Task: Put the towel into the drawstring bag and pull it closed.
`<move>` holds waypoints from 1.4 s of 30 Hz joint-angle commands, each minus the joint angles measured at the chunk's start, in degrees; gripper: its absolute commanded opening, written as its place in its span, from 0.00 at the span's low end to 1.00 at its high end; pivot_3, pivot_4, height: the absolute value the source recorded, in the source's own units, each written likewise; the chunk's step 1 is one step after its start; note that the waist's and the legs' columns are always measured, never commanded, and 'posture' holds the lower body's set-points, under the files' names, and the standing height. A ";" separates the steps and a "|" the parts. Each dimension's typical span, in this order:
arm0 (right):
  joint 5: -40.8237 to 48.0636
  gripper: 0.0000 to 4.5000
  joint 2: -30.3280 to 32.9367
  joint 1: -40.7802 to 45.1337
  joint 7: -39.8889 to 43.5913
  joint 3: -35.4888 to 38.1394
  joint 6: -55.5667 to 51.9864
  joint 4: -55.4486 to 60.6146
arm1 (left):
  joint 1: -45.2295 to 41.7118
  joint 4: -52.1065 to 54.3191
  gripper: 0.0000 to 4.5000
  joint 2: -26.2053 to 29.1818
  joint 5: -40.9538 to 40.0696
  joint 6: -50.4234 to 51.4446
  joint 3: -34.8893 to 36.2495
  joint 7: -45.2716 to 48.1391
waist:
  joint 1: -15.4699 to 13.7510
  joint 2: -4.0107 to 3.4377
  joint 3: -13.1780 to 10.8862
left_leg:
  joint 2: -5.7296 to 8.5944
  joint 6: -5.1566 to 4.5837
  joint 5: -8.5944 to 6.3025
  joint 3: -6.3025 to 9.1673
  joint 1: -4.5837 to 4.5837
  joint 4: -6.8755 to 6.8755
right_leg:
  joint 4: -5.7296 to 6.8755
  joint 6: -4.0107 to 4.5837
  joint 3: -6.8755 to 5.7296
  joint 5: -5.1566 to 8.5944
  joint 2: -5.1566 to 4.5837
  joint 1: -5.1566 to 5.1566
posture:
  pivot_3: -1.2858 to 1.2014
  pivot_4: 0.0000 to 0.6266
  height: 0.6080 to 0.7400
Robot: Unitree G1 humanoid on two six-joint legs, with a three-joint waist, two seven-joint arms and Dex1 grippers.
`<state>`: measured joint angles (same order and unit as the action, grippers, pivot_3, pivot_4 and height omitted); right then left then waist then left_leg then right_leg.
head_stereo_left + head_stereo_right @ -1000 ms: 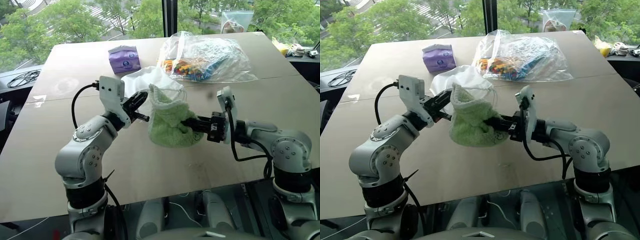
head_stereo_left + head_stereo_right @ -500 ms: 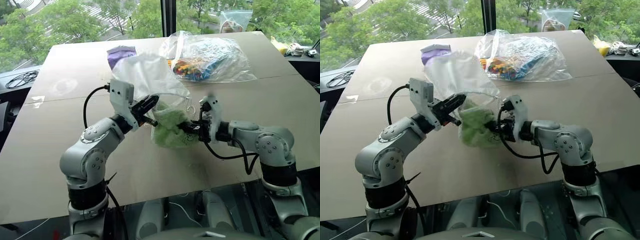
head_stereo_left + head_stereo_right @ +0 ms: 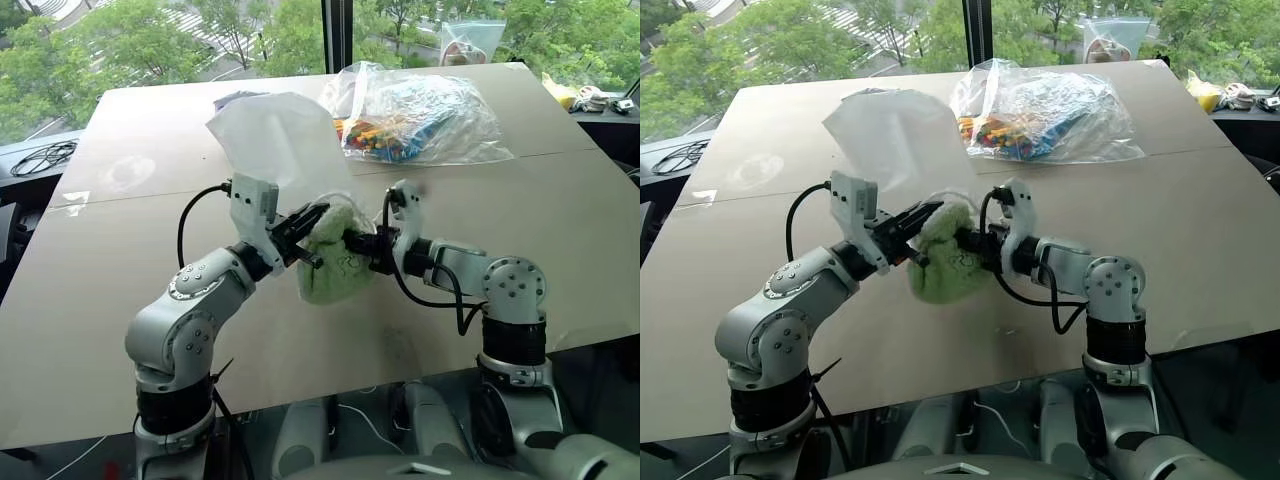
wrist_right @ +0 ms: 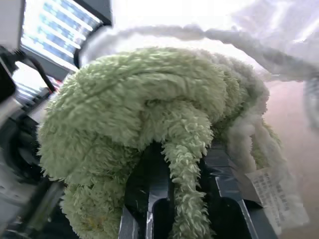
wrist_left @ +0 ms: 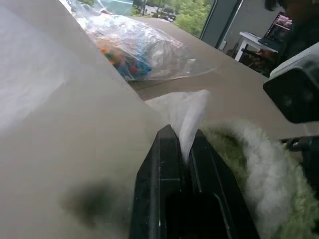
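Pinching the rim of the drawstring bag (image 3: 275, 140) between closed fingers, left gripper (image 3: 308, 228) at mid-table, bag billowing up and back toward the window. Clamped on a fold of the towel (image 3: 332, 268), right gripper (image 3: 355, 242), fingers nearly shut, green pile bulging around them in the right wrist view. Towel hanging between both grippers at the bag's mouth, low end near the table (image 3: 120, 300). Behind, clear plastic bag (image 3: 420, 115) of colourful items.
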<state>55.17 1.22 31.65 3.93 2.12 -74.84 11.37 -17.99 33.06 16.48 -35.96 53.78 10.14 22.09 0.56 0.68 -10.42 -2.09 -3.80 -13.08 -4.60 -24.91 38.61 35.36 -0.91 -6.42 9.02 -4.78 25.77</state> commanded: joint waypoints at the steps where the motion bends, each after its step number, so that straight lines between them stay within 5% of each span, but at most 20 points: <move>1: -0.54 0.00 -0.56 0.60 3.27 -1.31 2.61 1.26 | -1.32 2.17 0.00 -0.41 -3.52 0.21 -0.42 -0.38 | 0.06 0.00 0.00 | 0.00 0.00 0.00 0.01 0.00 -0.01 | 0.00 0.00 0.00 0.00 0.01 0.01 | 0.52 0.24 1.00; 10: 6.35 0.00 -14.15 5.52 -1.97 11.31 15.84 -5.16 | 0.63 2.92 0.00 0.65 -7.01 0.81 -1.75 -1.60 | -0.10 -0.01 0.00 | -0.08 0.02 0.00 0.17 0.06 -0.05 | 0.08 0.01 -0.03 0.00 0.17 0.00 | 0.52 0.24 1.00; 18: 23.16 0.00 -17.86 9.76 -9.93 16.41 26.02 -9.13 | -0.48 1.18 0.00 1.19 -6.51 -1.18 -2.94 -2.47 | 0.16 -0.01 -0.01 | -0.01 0.01 0.00 0.00 0.04 -0.16 | -0.12 -0.01 0.12 -0.01 0.14 0.00 | 0.52 0.24 1.00; 28: 38.89 0.00 -17.88 12.05 -21.30 14.64 37.63 -10.65 | -5.71 -4.67 0.00 -1.94 -2.57 -5.80 -8.27 -4.64 | 0.11 -0.02 -0.01 | -0.04 0.00 0.01 0.02 0.05 -0.22 | -0.13 -0.12 0.11 -0.08 0.19 0.00 | 0.52 0.24 1.00; 34: 34.39 0.00 -10.75 9.92 -25.22 8.31 36.15 -7.89 | -11.86 -11.98 0.00 -4.48 5.90 -16.37 -11.54 -4.60 | 0.24 -0.02 -0.01 | -0.03 -0.01 0.01 -0.06 0.06 -0.25 | -0.17 -0.16 0.20 -0.10 0.23 0.02 | 0.52 0.24 1.00; 42: 31.96 0.00 -4.72 6.92 -28.34 8.90 34.42 -4.19 | -14.85 -14.10 0.00 -6.21 7.80 -24.65 -7.93 -4.75 | 0.07 -0.03 -0.02 | -0.06 -0.02 0.01 -0.07 -0.04 -0.29 | -0.38 -0.22 0.18 -0.15 0.24 0.02 | 0.52 0.24 1.00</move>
<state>86.01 -3.58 38.49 -23.57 12.09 -39.49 4.07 -31.21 17.38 10.41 -29.21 32.31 0.53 18.19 0.63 0.65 -10.44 -2.14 -3.82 -13.06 -4.70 -24.96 38.32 34.96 -1.14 -6.22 8.87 -4.54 25.79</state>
